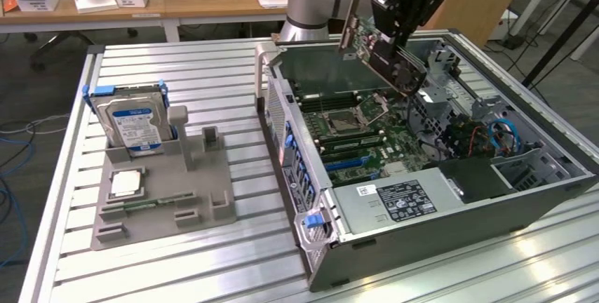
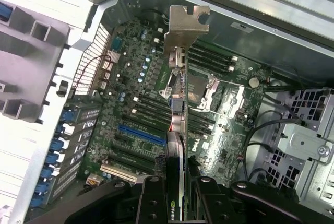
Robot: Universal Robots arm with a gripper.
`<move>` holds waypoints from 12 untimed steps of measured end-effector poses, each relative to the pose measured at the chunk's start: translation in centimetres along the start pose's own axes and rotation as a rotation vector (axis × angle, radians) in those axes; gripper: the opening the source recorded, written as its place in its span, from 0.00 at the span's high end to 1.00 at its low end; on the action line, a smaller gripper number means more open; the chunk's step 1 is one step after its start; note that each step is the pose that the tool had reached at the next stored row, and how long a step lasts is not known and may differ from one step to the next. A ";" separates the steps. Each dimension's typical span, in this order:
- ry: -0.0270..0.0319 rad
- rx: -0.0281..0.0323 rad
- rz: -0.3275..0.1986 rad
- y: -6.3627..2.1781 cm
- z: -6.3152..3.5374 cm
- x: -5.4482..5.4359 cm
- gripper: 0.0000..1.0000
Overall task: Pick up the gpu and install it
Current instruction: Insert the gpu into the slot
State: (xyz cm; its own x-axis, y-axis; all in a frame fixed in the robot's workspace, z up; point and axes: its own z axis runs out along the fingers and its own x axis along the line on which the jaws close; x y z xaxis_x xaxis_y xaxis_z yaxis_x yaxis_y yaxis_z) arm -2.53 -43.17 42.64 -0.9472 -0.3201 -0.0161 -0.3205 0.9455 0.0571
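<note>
— So, what's the biggest thing there?
— Case [image 1: 440,229], open, lying on its side, motherboard [image 1: 355,135] facing up inside it.
— And the gpu [image 1: 386,64]?
— Tilted in the air above the case, over that board. My gripper [image 2: 180,195] has its jaws clamped on one edge, bracket [image 2: 185,25] at the far end.

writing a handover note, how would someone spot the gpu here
Find the open grey metal computer case on the slatted table. Above its motherboard the black gripper holds the gpu, a thin black card with a silver end bracket. Unlike the blue-labelled silver hard drive, it hangs tilted in mid-air.
</note>
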 end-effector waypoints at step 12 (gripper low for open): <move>0.0011 -0.0009 -0.022 -0.22 0.00 -0.7 0.74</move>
State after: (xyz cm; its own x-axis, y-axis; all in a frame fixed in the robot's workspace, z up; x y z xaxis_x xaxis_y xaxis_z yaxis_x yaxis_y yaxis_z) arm -1.84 -43.17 42.64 -0.9398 -0.3412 -0.0164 -0.3416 0.9381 0.0576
